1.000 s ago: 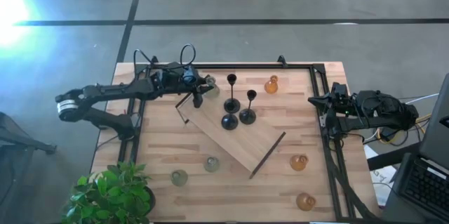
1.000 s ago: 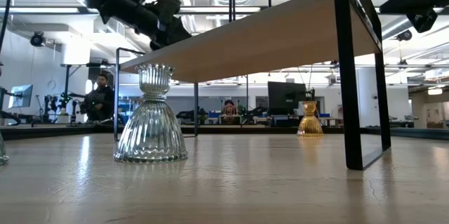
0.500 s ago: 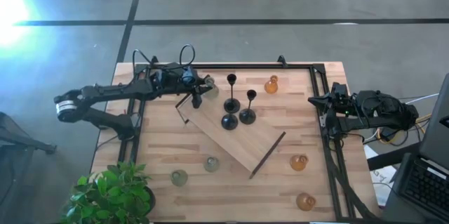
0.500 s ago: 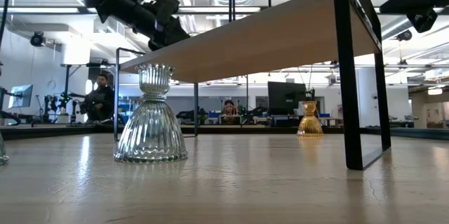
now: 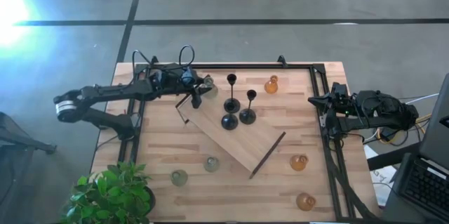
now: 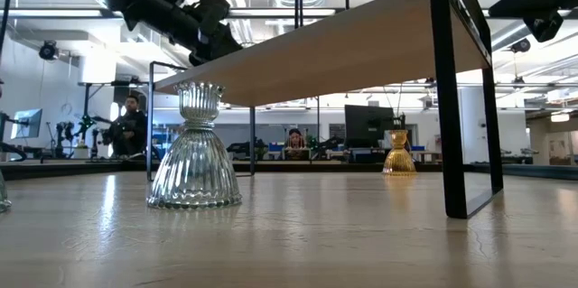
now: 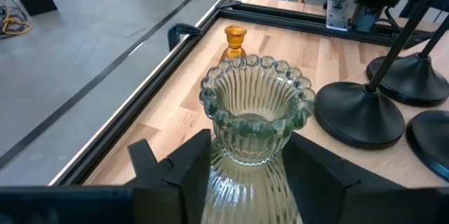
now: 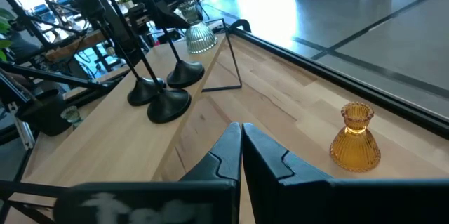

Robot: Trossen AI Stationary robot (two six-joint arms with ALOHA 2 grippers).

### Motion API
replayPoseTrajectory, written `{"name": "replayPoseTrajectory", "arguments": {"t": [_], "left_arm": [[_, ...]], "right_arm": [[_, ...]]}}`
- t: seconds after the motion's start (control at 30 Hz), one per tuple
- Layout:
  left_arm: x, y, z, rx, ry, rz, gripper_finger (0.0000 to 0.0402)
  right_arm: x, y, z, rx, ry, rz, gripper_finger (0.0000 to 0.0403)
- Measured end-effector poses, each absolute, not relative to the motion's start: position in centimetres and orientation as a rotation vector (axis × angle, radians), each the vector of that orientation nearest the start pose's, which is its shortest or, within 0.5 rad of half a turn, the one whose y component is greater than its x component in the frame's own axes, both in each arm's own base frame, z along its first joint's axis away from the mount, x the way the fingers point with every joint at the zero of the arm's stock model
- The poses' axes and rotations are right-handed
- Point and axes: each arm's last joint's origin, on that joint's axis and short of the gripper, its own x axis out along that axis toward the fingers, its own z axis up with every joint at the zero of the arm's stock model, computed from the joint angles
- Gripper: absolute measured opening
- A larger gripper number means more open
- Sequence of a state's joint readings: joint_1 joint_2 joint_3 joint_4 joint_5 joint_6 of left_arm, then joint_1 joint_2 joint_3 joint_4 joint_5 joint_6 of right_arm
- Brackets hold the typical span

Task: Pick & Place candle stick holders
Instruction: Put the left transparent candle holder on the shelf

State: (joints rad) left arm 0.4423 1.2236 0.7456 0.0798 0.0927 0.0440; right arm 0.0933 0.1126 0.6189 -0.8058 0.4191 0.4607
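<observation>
My left gripper (image 5: 203,88) is partly open around a pale green ribbed glass holder (image 7: 255,110) at the far-left corner of the wooden board (image 5: 252,143). Three black holders (image 5: 247,116) stand by their round bases on the board beside it. Two more green holders (image 5: 212,163) (image 5: 179,178) stand on the table near the front. Amber holders stand at the back (image 5: 271,84) and front right (image 5: 299,161) (image 5: 305,201). My right gripper (image 5: 313,100) is shut and empty by the table's right edge. My left gripper is letting go of the green holder's ribbed body just below the flared cup (image 7: 223,155) between its two fingers (image 7: 188,176). The fingers come nearly level from the table's left. The holder stands upright. Its base is hidden, so I cannot tell whether it rests on the board.
The board stands raised on black handle legs (image 6: 461,125), slanting across the table's middle. A black metal frame (image 5: 326,140) runs along the table's far and right sides. A potted plant (image 5: 112,196) sits at the near left corner. People sit in the room behind (image 6: 131,125).
My left gripper has opened a little wider, still around the green holder.
</observation>
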Motion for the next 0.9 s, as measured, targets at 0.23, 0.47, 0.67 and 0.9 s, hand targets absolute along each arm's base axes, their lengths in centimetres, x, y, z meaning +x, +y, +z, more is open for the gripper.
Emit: {"name": "replayPoseTrajectory", "arguments": {"t": [0.23, 0.47, 0.67, 0.9], "left_arm": [[24.0, 11.1, 25.5, -0.048, 0.392, 0.330, 0.0212], [23.6, 10.7, 26.0, -0.041, 0.379, 0.323, 0.0216], [23.0, 10.4, 26.7, 0.023, 0.368, 0.316, 0.0216], [22.9, 10.3, 26.7, 0.026, 0.376, 0.314, 0.0216]], "right_arm": [[3.4, -0.9, 27.7, 0.377, 0.211, -0.384, 0.0009], [3.4, -0.9, 27.7, 0.377, 0.211, -0.384, 0.0009], [3.4, -0.9, 27.7, 0.377, 0.211, -0.384, 0.0009], [3.4, -0.9, 27.7, 0.377, 0.211, -0.384, 0.0009]]}}
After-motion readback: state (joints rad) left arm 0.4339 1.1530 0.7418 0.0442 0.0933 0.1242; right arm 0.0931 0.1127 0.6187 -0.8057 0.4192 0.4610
